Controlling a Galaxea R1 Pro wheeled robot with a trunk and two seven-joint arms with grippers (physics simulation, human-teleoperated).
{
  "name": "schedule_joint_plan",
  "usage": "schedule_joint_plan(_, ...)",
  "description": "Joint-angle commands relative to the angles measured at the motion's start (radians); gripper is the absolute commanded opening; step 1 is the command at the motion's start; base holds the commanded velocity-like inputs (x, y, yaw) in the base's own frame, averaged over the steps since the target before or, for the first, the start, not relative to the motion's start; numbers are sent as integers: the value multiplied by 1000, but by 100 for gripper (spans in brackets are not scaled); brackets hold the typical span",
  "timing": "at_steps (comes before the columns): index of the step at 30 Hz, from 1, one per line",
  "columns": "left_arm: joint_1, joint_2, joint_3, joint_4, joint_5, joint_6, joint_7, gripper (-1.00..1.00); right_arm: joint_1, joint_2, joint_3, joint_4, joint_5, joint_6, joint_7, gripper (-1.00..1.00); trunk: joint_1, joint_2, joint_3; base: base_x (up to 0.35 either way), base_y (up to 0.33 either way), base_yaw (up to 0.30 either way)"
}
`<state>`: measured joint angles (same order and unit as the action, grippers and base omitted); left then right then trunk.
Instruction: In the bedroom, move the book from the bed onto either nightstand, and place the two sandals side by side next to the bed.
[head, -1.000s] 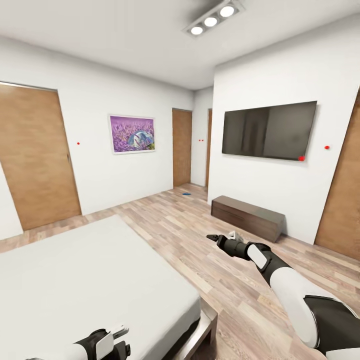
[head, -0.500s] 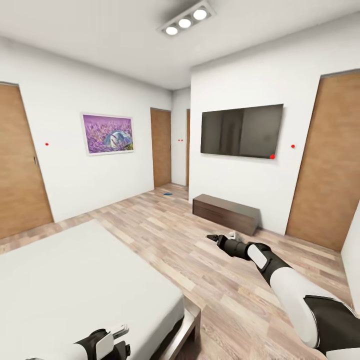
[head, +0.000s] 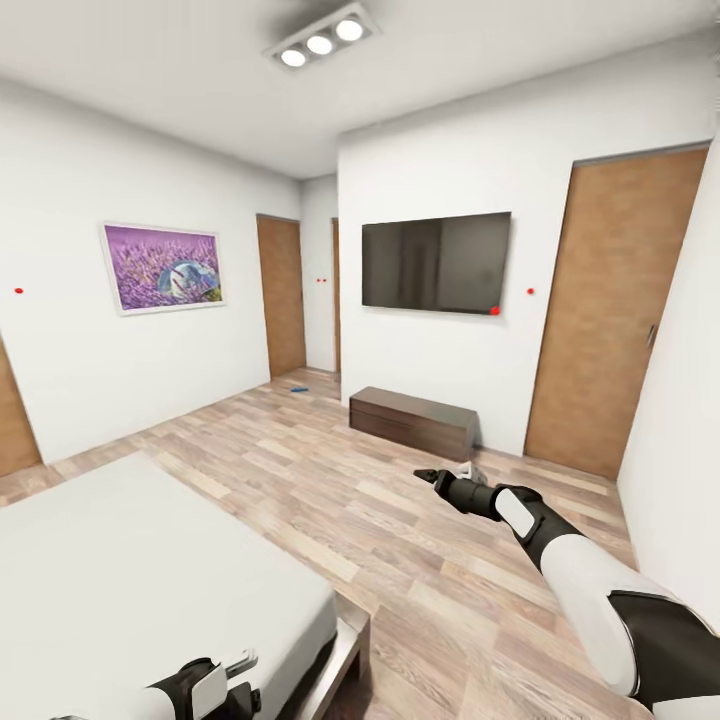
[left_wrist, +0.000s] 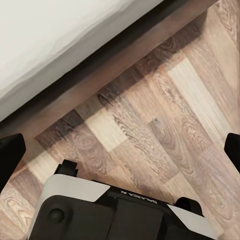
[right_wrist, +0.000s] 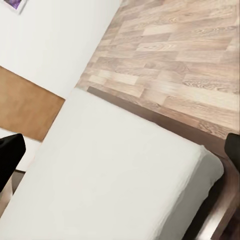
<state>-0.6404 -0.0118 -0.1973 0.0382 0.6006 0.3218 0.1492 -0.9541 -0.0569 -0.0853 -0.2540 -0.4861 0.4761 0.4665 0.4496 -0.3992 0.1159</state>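
The bed (head: 140, 570), an off-white mattress on a dark wood frame, takes up the lower left of the head view; no book shows on the part in sight. A small blue sandal (head: 297, 389) lies far off on the plank floor by the hallway door. My right gripper (head: 432, 477) hangs open over bare floor, right of the bed's foot; its wrist view looks down on the bed (right_wrist: 115, 175). My left gripper (head: 240, 668) is open low beside the bed corner, with the bed frame (left_wrist: 100, 75) and floor beneath the left gripper (left_wrist: 120, 152).
A low dark wood bench (head: 412, 420) stands against the wall under a black TV (head: 436, 263). A brown door (head: 608, 310) is right of it, another door (head: 281, 295) by the hallway. A white wall (head: 680, 400) is close on the right.
The whole picture has slid left, so the camera has turned right: the bed shows less and the right-hand door more. Both arms keep the same pose.
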Motion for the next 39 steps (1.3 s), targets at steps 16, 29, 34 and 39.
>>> schedule_joint_plan(16,-1,0,-8,2,10,2,3,100,0,0,-8,-1,0,9,1,100,0,-1,0,0,0,-70)
schedule_joint_plan(29,-1,0,-8,1,10,2,2,100,0,0,-8,-1,0,10,1,100,0,-1,0,0,0,-273)
schedule_joint_plan(34,-1,0,-8,1,10,2,2,100,0,0,-8,-1,0,10,1,100,0,-1,0,0,0,-298)
schedule_joint_plan(39,-1,0,-8,1,10,2,2,100,0,0,-8,-1,1,10,1,100,0,-1,0,0,0,-212)
